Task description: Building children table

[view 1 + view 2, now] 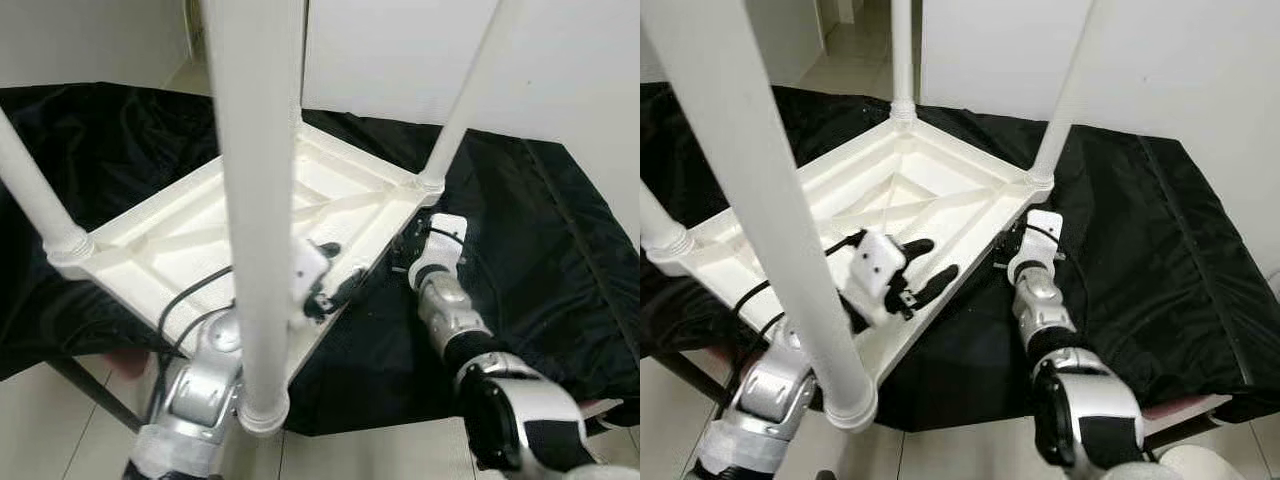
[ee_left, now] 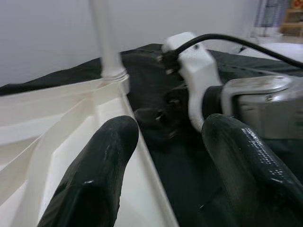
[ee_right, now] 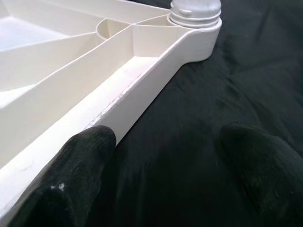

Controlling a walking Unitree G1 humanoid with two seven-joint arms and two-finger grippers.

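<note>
A white plastic children's table (image 1: 902, 192) lies upside down on a black cloth, its ribbed underside facing up. Its legs stand upright: a near leg (image 1: 255, 200), a right leg (image 1: 465, 100), a left leg (image 1: 30, 190) and a far leg (image 1: 902, 60). My left gripper (image 1: 931, 260) is open and straddles the table's near right rim (image 2: 71, 99), one finger over the underside and one over the cloth. My right gripper (image 1: 1007, 252) is open and low beside the same rim (image 3: 142, 80), just short of the right leg's socket (image 3: 195, 12). One of its fingers (image 3: 71, 179) sits against the rim.
The black cloth (image 1: 540, 230) covers a low platform that ends near me, with pale floor tiles (image 1: 380, 455) below. A dark frame leg (image 1: 90, 390) shows under the platform's front left. White walls (image 1: 400, 50) stand behind, with a doorway at the far left.
</note>
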